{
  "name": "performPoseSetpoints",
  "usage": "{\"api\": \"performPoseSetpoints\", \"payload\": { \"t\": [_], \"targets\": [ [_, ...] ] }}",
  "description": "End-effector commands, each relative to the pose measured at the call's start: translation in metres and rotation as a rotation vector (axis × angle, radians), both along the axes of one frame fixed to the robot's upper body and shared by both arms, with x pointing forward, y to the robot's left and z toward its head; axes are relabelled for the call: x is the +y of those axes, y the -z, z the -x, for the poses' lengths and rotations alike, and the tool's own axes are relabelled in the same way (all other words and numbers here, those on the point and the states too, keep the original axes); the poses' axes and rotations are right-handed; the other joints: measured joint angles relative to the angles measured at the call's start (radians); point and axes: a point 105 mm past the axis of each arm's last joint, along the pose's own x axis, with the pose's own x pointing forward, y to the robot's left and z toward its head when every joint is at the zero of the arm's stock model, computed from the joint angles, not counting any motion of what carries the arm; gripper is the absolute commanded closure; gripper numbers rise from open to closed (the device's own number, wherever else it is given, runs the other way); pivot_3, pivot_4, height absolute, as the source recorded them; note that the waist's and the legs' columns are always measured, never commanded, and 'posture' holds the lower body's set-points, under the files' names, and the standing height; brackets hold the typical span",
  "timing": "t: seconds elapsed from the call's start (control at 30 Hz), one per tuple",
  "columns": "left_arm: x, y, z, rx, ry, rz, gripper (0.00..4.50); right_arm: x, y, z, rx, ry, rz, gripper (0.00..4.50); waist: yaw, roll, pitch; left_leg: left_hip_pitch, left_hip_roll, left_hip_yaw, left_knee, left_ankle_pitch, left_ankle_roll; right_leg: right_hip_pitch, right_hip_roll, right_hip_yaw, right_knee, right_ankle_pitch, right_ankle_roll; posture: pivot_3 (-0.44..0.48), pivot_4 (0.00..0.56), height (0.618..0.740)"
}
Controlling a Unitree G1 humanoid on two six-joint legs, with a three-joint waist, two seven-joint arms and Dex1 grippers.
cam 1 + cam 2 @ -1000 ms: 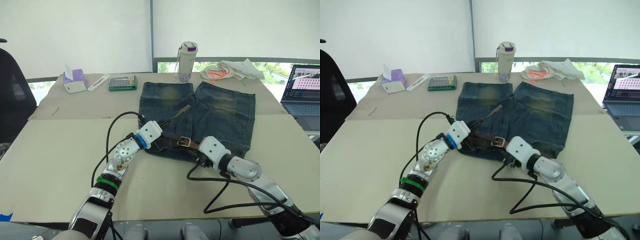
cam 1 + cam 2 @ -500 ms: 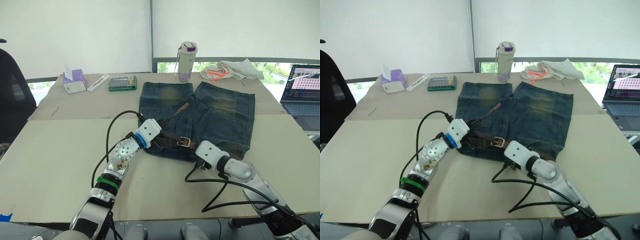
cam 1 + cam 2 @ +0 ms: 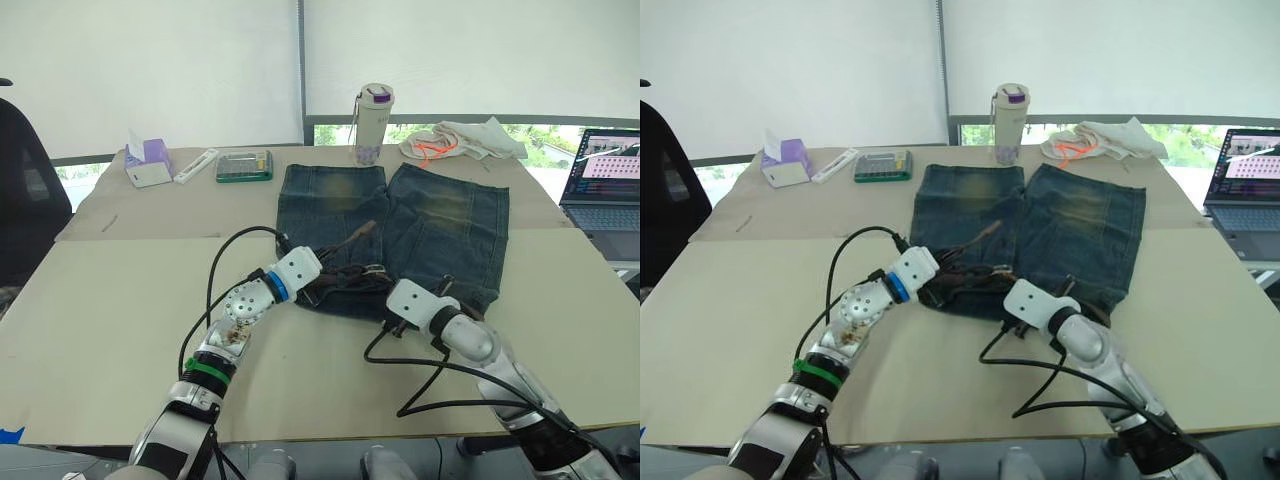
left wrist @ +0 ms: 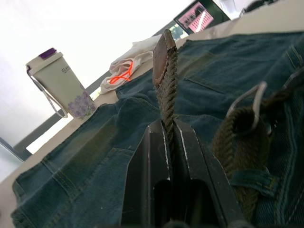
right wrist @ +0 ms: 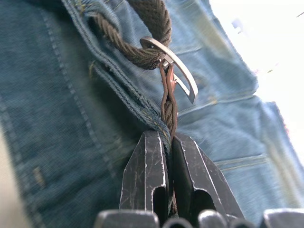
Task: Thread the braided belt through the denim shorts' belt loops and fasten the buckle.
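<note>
So both grippers are pinching the braided belt (image 3: 345, 272) right now. The left gripper (image 4: 167, 135) has its fingers squeezed shut on the tail end, with the leather tip poking up just past the fingertips, and the right gripper (image 5: 164, 142) is clamped on the strap right behind the buckle (image 5: 176, 71), which sits just beyond its fingertips with the braid looped through the silver frame. Everything sits at the waistband of the denim shorts (image 3: 440, 225), which lie flat on the table (image 3: 110, 300), legs pointing away from both grippers. The belt seems to run under at least one of the belt loops (image 4: 247, 178) beside the left fingers, though I can't tell how many loops it's actually through. My read is that threading is mostly done and this is the fastening step. Next it needs the tail tip fed through the buckle frame, so the left gripper has to aim that tip at the opening while the right holds the buckle steady, then pull snug so the prong catches in the braid. Compared with a second ago, the right gripper has slid in toward the left one and the belt between them has gone from a fairly straight run to a bunched, slack loop, with the buckle pushed closer to the tail.
</note>
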Motion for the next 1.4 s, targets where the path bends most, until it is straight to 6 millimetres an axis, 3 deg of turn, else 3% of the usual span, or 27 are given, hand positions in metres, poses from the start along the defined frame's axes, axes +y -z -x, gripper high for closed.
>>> {"api": "performPoseSetpoints", "payload": {
  "t": [0.03, 0.43, 0.8, 1.13, 1.4],
  "targets": [
    [-0.005, -0.007, 0.005, -0.097, 0.023, -0.125, 4.50, -0.005, -0.017, -0.003, -0.161, 0.018, 0.072, 4.48, 0.000, 0.000, 0.000, 0.000, 0.000, 0.000, 0.000, 0.000, 0.000, 0.000, 0.000, 0.000, 0.000, 0.000, 0.000, 0.000, 0.150, 0.740],
    [-0.007, 0.002, 0.009, -0.284, 0.056, -0.428, 4.50, -0.010, -0.008, -0.002, -0.244, 0.007, 0.178, 4.48, 0.000, 0.000, 0.000, 0.000, 0.000, 0.001, 0.000, 0.000, 0.000, 0.000, 0.000, 0.000, 0.000, 0.000, 0.000, 0.000, 0.150, 0.740],
    [-0.006, 0.009, 0.012, -0.304, 0.092, -0.515, 4.50, -0.022, -0.002, -0.004, -0.273, 0.060, 0.251, 4.48, 0.000, 0.000, 0.000, 0.000, 0.000, 0.001, 0.000, 0.000, 0.000, 0.000, 0.000, 0.000, 0.001, 0.000, 0.000, 0.000, 0.150, 0.740],
    [-0.006, 0.013, 0.015, -0.305, 0.130, -0.597, 4.50, -0.036, -0.020, -0.011, -0.472, 0.145, 0.373, 4.48, 0.002, 0.000, 0.000, 0.000, -0.001, 0.001, 0.000, 0.000, 0.000, 0.000, 0.000, 0.000, 0.001, 0.000, 0.000, 0.000, 0.150, 0.740],
    [-0.009, 0.011, 0.012, -0.330, 0.158, -0.687, 4.50, -0.030, -0.027, -0.010, -0.603, 0.110, 0.452, 4.48, 0.000, 0.000, 0.000, 0.000, -0.001, 0.001, 0.000, 0.000, 0.000, 0.000, 0.000, 0.001, 0.002, 0.000, 0.000, 0.000, 0.150, 0.740]
  ]
}}
